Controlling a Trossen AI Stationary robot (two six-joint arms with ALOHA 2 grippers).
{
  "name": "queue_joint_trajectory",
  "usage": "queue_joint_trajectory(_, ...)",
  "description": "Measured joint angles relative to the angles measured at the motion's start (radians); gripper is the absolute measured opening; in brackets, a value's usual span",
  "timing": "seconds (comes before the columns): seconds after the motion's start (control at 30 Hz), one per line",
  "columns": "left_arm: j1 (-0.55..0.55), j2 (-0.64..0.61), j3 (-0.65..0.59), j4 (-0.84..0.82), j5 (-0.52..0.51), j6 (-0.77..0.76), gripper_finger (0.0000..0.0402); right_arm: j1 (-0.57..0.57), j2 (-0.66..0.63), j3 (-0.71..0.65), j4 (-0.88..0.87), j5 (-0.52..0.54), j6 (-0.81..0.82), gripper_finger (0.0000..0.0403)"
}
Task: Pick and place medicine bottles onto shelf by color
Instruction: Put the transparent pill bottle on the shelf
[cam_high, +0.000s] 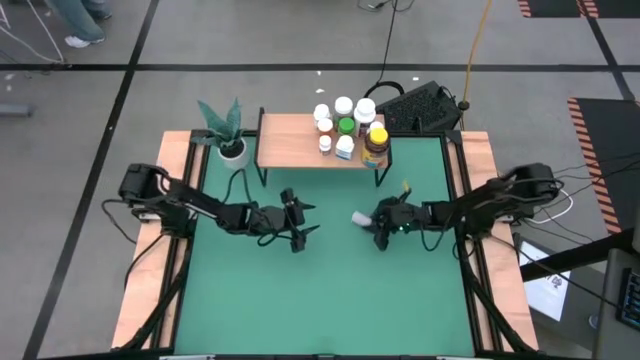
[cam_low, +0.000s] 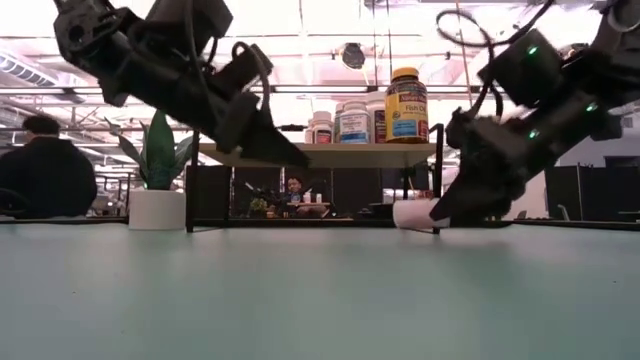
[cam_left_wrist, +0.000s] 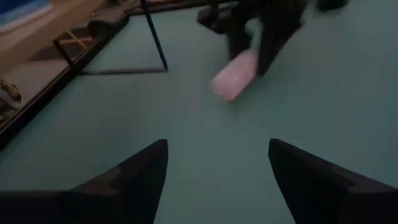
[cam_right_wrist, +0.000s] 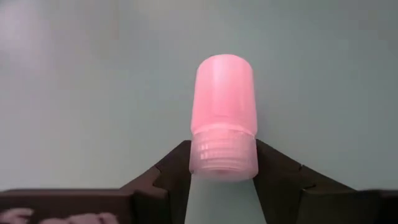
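The big green table top (cam_high: 320, 300) fills the middle of the high view, with light wooden side rails (cam_high: 150, 290) down its left and right edges. Around it is a grey floor with dark lines. In the low view the room behind has bright ceiling lights, and a person in dark clothes (cam_low: 40, 175) sits at the far left.

Two dark robot arms reach in over the table, one from each side.

One low light-wood shelf on thin black legs (cam_high: 290, 145) stands at the top middle of the table. On its right half stand about eight small medicine bottles (cam_high: 345, 125). Most are white with white caps, one has a green top, and one is amber with a yellow cap (cam_high: 376, 145).

One small green plant in a white pot (cam_high: 230, 135) stands just left of the shelf.

One black thing is behind the shelf, at the upper right.

One small pink bottle (cam_right_wrist: 224, 118) is tilted just above the green table, in the middle of the high view, below the shelf. The right gripper (cam_high: 372, 222) has its two fingers pressed on both sides of the bottle's ribbed cap end, so it grips the bottle.

The left gripper (cam_high: 303, 222) hangs a little to the left, well apart from the pink bottle. Its fingers (cam_left_wrist: 130, 180) stand wide apart with nothing between them.
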Motion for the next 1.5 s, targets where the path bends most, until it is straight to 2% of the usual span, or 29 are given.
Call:
queue_joint_trajectory(0.1,-0.012,0.07,0.018,0.051,0.001,0.024,0.0274,0.062,-0.014,0.0,0.007,-0.007,0.108,0.0139)
queue_joint_trajectory(0.23,-0.036,0.173,0.092,0.027,0.002,0.021,0.028,0.155,-0.013,0.035,-0.013,-0.007,0.207,0.0138)
queue_joint_trajectory(0.37,-0.061,0.264,0.219,-0.063,0.001,0.063,0.0288,0.238,-0.013,0.095,-0.091,0.002,0.249,0.0138)
queue_joint_trajectory(0.53,-0.093,0.332,0.369,-0.231,0.004,0.134,0.0302,0.284,-0.012,0.166,-0.217,0.024,0.297,0.0138)
queue_joint_trajectory(0.7,-0.108,0.354,0.458,-0.334,0.004,0.156,0.0311,0.293,-0.013,0.176,-0.201,0.019,0.343,0.0139)
queue_joint_trajectory(1.13,-0.105,0.354,0.465,-0.346,-0.002,0.151,0.0275,0.312,-0.008,0.177,-0.159,-0.006,0.35,0.014)
queue_joint_trajectory(1.5,-0.12,0.354,0.465,-0.259,0.05,0.222,0.0282,0.277,0.002,0.175,-0.122,-0.006,0.323,0.0141)
